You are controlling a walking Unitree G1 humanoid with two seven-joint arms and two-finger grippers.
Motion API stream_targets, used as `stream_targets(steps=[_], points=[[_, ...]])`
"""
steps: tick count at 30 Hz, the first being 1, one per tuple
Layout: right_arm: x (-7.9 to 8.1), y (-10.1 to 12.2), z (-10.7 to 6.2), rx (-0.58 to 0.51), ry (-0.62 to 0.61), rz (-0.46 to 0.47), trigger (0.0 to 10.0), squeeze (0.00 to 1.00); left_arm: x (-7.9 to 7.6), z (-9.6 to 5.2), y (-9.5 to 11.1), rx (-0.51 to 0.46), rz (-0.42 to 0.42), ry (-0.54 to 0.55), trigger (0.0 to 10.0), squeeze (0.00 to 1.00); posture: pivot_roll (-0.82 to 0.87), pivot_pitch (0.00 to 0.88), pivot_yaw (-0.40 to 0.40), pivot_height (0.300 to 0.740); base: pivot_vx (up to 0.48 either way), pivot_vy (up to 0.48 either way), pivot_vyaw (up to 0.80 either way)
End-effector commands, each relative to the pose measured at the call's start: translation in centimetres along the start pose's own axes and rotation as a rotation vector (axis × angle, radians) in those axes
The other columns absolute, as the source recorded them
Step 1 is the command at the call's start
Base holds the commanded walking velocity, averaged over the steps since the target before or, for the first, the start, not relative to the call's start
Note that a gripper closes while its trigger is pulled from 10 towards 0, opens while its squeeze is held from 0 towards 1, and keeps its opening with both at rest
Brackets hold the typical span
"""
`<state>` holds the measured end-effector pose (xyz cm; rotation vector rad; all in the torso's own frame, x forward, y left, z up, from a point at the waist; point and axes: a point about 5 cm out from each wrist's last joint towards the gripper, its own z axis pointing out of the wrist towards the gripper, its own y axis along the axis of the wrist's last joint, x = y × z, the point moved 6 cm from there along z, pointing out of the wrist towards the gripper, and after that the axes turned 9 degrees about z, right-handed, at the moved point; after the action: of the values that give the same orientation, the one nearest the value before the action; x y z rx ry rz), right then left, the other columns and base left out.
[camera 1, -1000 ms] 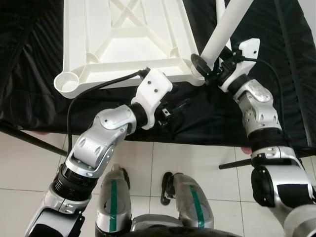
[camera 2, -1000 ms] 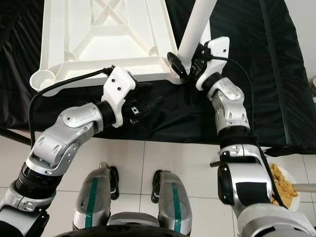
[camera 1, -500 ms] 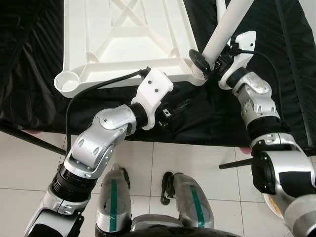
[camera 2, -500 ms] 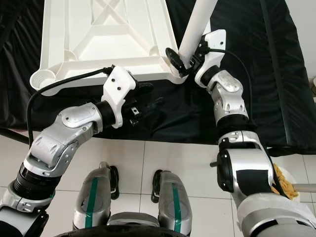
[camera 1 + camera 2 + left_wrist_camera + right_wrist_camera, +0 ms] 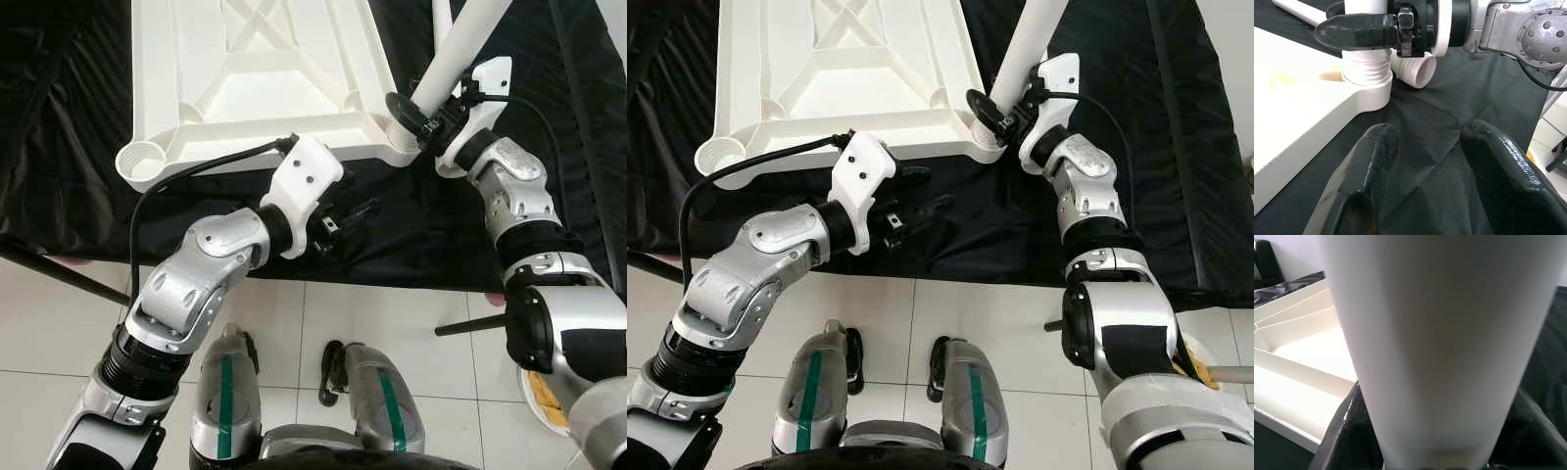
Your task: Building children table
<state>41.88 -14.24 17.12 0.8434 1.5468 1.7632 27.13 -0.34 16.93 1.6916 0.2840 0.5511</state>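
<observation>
Black cloth (image 5: 78,117) underlies tabletop (image 5: 255,88); right gripper (image 5: 423,119) clamps cropped leg (image 5: 460,49).

One white tabletop (image 5: 260,73) lies upside down on one black cloth (image 5: 59,147). Two white legs are there: one (image 5: 460,44) on the right, one (image 5: 442,20) farther off (mostly hidden). Two grippers (image 5: 338,217) (image 5: 416,110).

No text, label, brand or number legible to us anywhere in these views.
</observation>
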Motion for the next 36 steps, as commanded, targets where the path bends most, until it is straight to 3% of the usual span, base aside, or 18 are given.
stream_targets(steps=[1,2,14,29,34,36], points=[[-0.5,0.7,0.0,-0.026,-0.013,0.002,0.0,0.00,-0.7,0.1,0.6,-0.012,0.014,-0.037,10.0,0.00,0.13,0.090,-0.049,0.740,0.000,0.000,0.00],[-0.6,0.6,-0.1,-0.029,-0.027,0.003,10.0,0.00,-0.7,0.1,0.6,-0.013,0.012,-0.037,10.0,0.00,0.13,0.092,-0.050,0.740,0.000,0.000,0.00],[-1.9,0.5,-0.1,-0.052,-0.206,0.006,10.0,0.00,-1.0,0.1,0.5,-0.009,-0.007,-0.039,10.0,0.00,0.13,0.097,-0.056,0.740,0.000,0.000,0.00],[0.7,-1.0,0.8,-0.100,-0.329,0.057,10.0,0.00,-1.3,0.2,0.4,-0.007,-0.023,-0.047,10.0,0.00,0.12,0.091,-0.066,0.740,0.000,0.000,0.00],[1.4,-1.7,1.0,-0.120,-0.557,0.105,10.0,0.00,-1.4,0.3,0.4,-0.011,-0.031,-0.049,10.0,0.00,0.12,0.077,-0.069,0.740,0.000,0.000,0.00],[1.4,-1.7,1.0,-0.120,-0.557,0.105,10.0,0.00,-1.4,0.3,0.4,-0.011,-0.031,-0.049,10.0,0.00,0.12,0.077,-0.069,0.740,0.000,0.000,0.00]])
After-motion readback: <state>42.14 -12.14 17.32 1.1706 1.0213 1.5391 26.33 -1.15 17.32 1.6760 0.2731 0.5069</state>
